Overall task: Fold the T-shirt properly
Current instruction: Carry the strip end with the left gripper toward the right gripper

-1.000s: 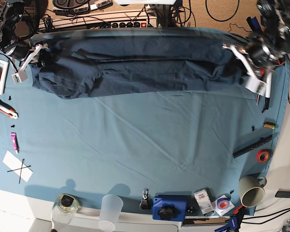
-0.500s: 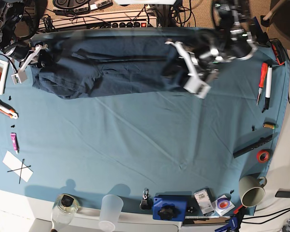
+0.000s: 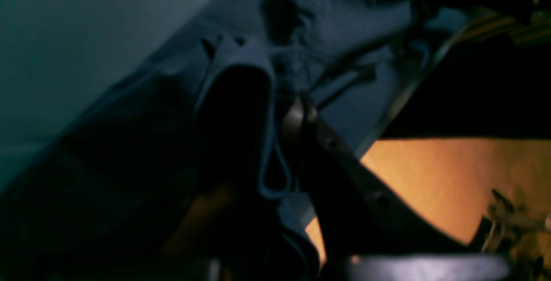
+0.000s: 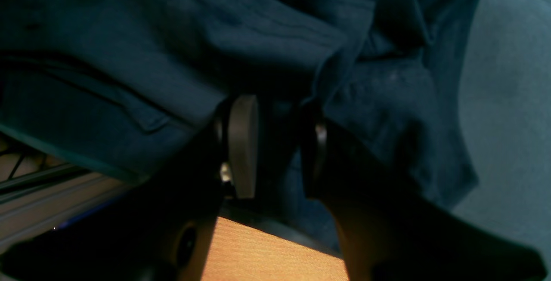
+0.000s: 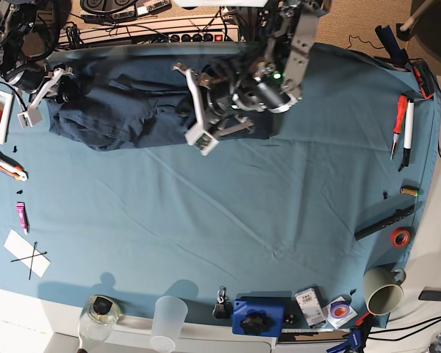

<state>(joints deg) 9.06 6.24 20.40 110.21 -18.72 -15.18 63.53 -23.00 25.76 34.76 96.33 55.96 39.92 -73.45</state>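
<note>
The dark navy T-shirt (image 5: 125,110) lies along the far edge of the teal table cloth (image 5: 228,220), with its right end doubled over toward the middle. My left gripper (image 5: 198,95) hovers over the shirt's centre, shut on that bunched end. In the left wrist view the hem (image 3: 269,160) is pinched at the left gripper (image 3: 284,126). My right gripper (image 5: 59,88) sits at the shirt's left end. In the right wrist view, cloth (image 4: 267,35) shows beyond the open pads (image 4: 243,143) of the right gripper (image 4: 280,143).
A red screwdriver and white pen (image 5: 402,125), a black bar (image 5: 384,223), a red tape roll (image 5: 400,237) and a mug (image 5: 382,290) line the right side. A clear cup (image 5: 167,320), blue box (image 5: 257,316) and jar (image 5: 99,312) stand along the near edge. Left: pink marker (image 5: 21,215), marked paper (image 5: 27,254).
My left arm has swept from the table's right end to its middle, carrying the shirt's right end over the rest of the shirt. The right arm has stayed put.
</note>
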